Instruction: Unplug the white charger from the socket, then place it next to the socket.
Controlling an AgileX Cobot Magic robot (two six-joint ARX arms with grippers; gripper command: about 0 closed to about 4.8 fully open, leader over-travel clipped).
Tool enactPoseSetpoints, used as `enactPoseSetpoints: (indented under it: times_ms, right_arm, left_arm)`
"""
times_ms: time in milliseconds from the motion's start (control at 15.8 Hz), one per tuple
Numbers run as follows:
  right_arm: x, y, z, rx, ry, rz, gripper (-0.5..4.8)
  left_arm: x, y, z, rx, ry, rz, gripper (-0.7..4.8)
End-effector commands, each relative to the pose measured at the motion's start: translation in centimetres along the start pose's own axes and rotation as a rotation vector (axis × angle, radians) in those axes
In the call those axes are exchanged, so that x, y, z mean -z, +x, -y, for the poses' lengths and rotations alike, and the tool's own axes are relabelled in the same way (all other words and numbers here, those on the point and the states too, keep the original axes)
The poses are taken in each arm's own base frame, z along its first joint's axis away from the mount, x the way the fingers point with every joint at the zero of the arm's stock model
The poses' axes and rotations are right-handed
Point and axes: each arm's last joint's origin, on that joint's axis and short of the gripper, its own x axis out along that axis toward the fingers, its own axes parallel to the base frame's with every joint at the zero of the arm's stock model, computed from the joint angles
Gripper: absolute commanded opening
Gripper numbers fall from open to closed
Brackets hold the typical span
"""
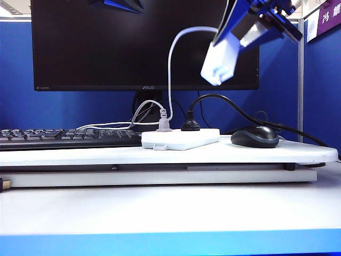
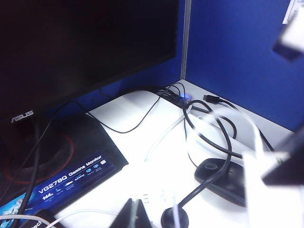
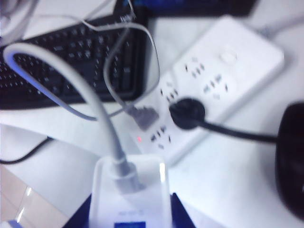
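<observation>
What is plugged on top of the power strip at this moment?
On the socket sit a black plug and a small grey plug. The white charger hangs above in the right hand. Other outlets look empty.

On the monitor (image 1: pixel 144 42) I read "ASUS" centred on the lower bezel. From the left wrist view the same logo shows on the bezel, and a blue sticker (image 2: pixel 71 180) on the monitor stand (image 2: pixel 61 156) reads "VG2790 Gaming Monitor" with "144" beneath. The purple sign (image 1: pixel 327 18) at the upper right carries Chinese characters I can't fully read.
</observation>
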Motion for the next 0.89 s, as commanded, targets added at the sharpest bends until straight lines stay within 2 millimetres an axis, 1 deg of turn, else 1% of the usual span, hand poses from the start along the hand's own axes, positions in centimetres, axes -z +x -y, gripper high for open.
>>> enactPoseSetpoints:
  times_ms: [63, 127, 316, 380, 443, 569, 633, 696, 822, 886]
  right_arm:
    - [0.4, 0.9, 0.5, 0.02, 0.06, -0.066, -0.01]
    - [0.4, 1.5, 0.8, 0.027, 0.08, -0.082, -0.01]
    - [0.3, 4.5, 2.2, 0.045, 0.119, -0.13, -0.01]
    - [0.4, 5.0, 2.5, 0.051, 0.134, -0.143, -0.01]
    - [0.6, 6.1, 3.1, 0.066, 0.187, -0.175, -0.01]
    - [0.6, 7.7, 3.8, 0.071, 0.217, -0.177, -0.01]
    - [0.4, 8.4, 4.1, 0.068, 0.24, -0.159, -0.01]
    - [0.0, 9.1, 4.9, 0.075, 0.311, -0.127, -0.01]
    - [-0.2, 9.5, 5.7, 0.108, 0.365, -0.11, -0.01]
    - [-0.1, 9.8, 6.5, 0.132, 0.384, -0.111, -0.01]
  left_arm:
    - [-0.2, -0.1, 0.0, -0.004, 0.002, 0.012, -0.05]
    - [-0.2, -0.1, 0.0, -0.004, 0.002, 0.012, -0.05]
    - [-0.2, -0.1, 0.0, -0.003, 0.001, 0.011, -0.05]
    - [-0.2, -0.1, 0.0, -0.003, 0.002, 0.011, -0.05]
    - [-0.2, -0.1, 0.0, -0.003, 0.001, 0.008, -0.05]
    - [-0.2, -0.1, 0.0, -0.003, 0.001, 0.005, -0.05]
    - [-0.2, -0.1, 0.0, -0.002, 0.001, 0.005, -0.05]
    - [-0.2, -0.1, 0.0, -0.002, 0.001, 0.004, -0.05]
    - [-0.2, -0.1, 0.0, -0.002, 0.001, 0.004, -0.05]
    - [-0.2, -0.1, 0.0, -0.002, 0.001, 0.004, -0.05]
